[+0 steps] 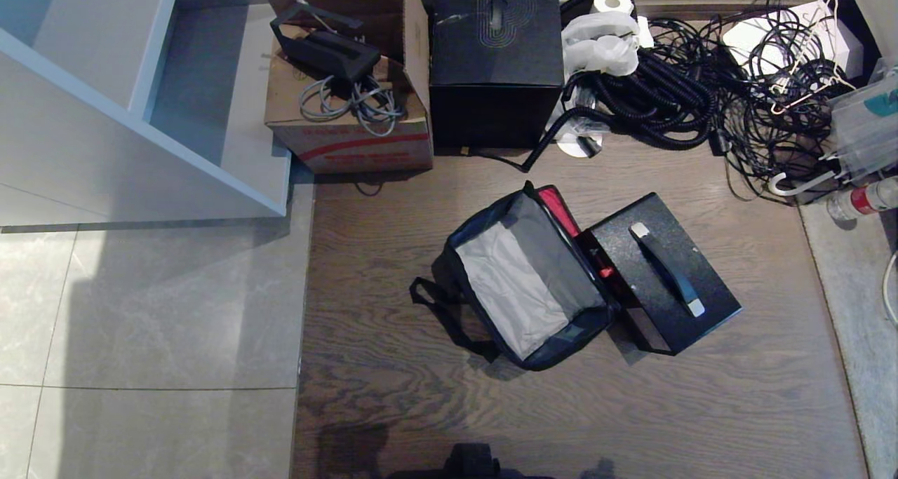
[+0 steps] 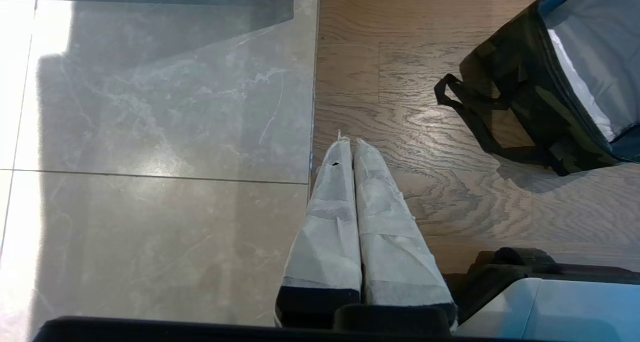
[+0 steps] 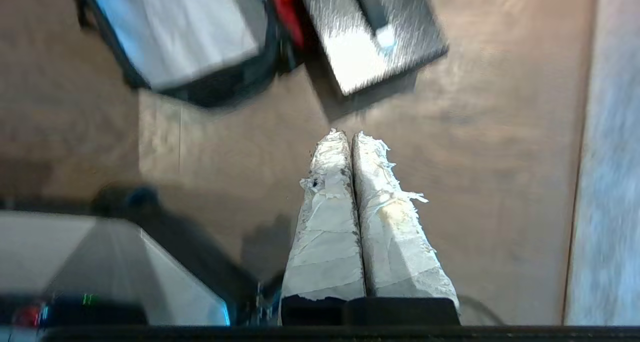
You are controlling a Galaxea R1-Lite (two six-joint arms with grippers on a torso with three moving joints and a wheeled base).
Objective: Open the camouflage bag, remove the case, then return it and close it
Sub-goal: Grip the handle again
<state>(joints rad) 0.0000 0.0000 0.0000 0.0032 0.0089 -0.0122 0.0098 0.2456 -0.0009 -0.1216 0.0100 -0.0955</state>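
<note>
Head view: camouflage bag (image 1: pixel 523 282) lies open at frame centre, grey lining bare, nothing inside. Case (image 1: pixel 663 282) sits at its 3 o'clock, touching.
Left wrist view: left gripper (image 2: pixel 348 142) pressed together, empty.
Right wrist view: right gripper (image 3: pixel 345 134) pressed together, empty.

The camouflage bag (image 1: pixel 523 282) shows grey lining and a red lid inside, beside the speckled black case (image 1: pixel 663 282) on brown wood-grain floor (image 1: pixel 393 409).
</note>
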